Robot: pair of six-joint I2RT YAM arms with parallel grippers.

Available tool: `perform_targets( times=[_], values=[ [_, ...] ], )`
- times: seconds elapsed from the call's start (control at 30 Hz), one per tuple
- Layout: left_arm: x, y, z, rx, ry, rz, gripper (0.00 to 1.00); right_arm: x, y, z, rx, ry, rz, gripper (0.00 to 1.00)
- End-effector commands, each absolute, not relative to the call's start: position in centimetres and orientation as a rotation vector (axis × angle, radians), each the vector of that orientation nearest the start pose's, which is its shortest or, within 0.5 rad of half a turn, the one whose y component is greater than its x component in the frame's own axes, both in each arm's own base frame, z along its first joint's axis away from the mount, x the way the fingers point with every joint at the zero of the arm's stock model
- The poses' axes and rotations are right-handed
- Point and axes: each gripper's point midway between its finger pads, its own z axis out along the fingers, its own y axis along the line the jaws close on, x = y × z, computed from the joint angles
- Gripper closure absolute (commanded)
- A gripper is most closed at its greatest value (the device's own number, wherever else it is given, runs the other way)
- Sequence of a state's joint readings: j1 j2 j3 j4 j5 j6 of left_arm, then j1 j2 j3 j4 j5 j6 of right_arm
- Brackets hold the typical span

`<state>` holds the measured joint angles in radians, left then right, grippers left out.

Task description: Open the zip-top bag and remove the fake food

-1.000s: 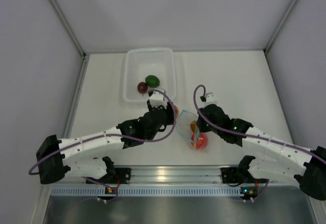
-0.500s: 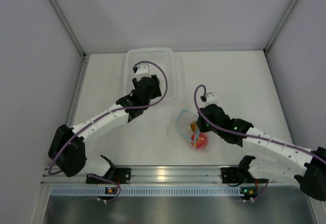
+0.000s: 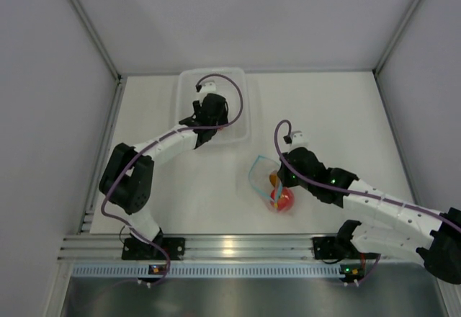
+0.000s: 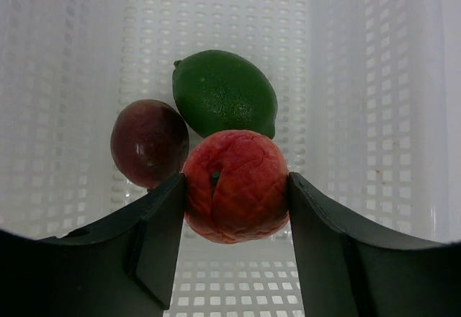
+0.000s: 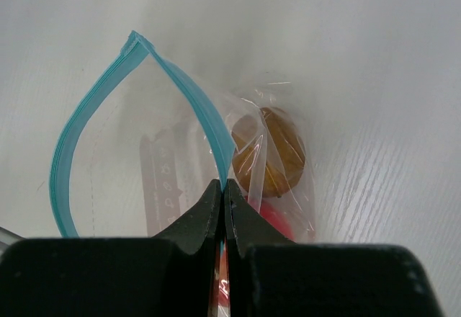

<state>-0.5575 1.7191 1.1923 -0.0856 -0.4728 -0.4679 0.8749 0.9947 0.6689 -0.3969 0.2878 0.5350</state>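
My left gripper [image 3: 207, 115] is over the white tub [image 3: 186, 86], shut on a reddish-orange toy fruit [image 4: 236, 186] held just above the tub floor. A green fruit [image 4: 225, 92] and a dark maroon fruit [image 4: 149, 143] lie in the tub just beyond it. The zip-top bag [image 3: 261, 176] lies open on the table. My right gripper [image 3: 288, 171] is shut on its teal zip strip [image 5: 180, 86], pinching one lip [image 5: 225, 187]. A brownish-orange fruit [image 5: 270, 151] and a red fruit [image 3: 282, 200] are inside the bag.
The tub's perforated walls [image 4: 374, 79] enclose my left fingers. White enclosure walls [image 3: 72, 115] stand on the left, right and back. A metal rail [image 3: 238, 245] runs along the near edge.
My left arm has swung from beside the bag down and back to over the tub, carrying the reddish-orange fruit. My right gripper and the bag have stayed in place.
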Motion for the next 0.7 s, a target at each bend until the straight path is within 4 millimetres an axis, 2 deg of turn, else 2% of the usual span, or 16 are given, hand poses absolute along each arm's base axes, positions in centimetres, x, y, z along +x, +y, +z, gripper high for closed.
perform_targets(
  times=[0.0,0.03,0.1,0.3,0.4,0.43,0.53,0.57,0.63,0.67],
  values=[
    [44.8,-21.3,15.9,-0.147,2.054,-0.188,0.44,21.6,21.0,13.8,-0.211,2.228,0.450,1.00],
    [44.7,-21.4,16.1,-0.149,2.051,-0.197,0.35,21.5,21.0,13.8,-0.212,2.230,0.455,1.00],
    [44.6,-21.6,16.8,-0.147,2.041,-0.219,0.02,21.5,21.1,13.9,-0.212,2.227,0.461,1.00],
    [43.6,-21.6,19.2,-0.136,2.009,-0.271,0.02,21.4,21.1,14.4,-0.213,2.219,0.476,1.00],
    [42.1,-22.2,20.5,-0.107,2.013,-0.352,0.02,21.3,20.9,14.8,-0.211,2.215,0.475,1.00],
    [41.2,-23.0,21.7,-0.074,2.002,-0.425,0.02,21.4,20.7,15.0,-0.204,2.210,0.461,1.00],
    [39.2,-24.5,22.0,-0.033,2.024,-0.537,0.02,21.5,20.1,15.4,-0.200,2.215,0.425,1.00],
    [38.1,-25.4,22.8,-0.006,2.020,-0.608,0.02,21.5,20.1,15.7,-0.202,2.213,0.423,1.00],
    [36.2,-26.7,22.8,0.034,2.026,-0.656,0.02,21.5,19.8,15.9,-0.206,2.210,0.415,1.00],
    [35.2,-27.2,23.8,0.046,2.008,-0.682,0.02,21.4,19.7,15.9,-0.212,2.216,0.405,1.00]
  ],
)
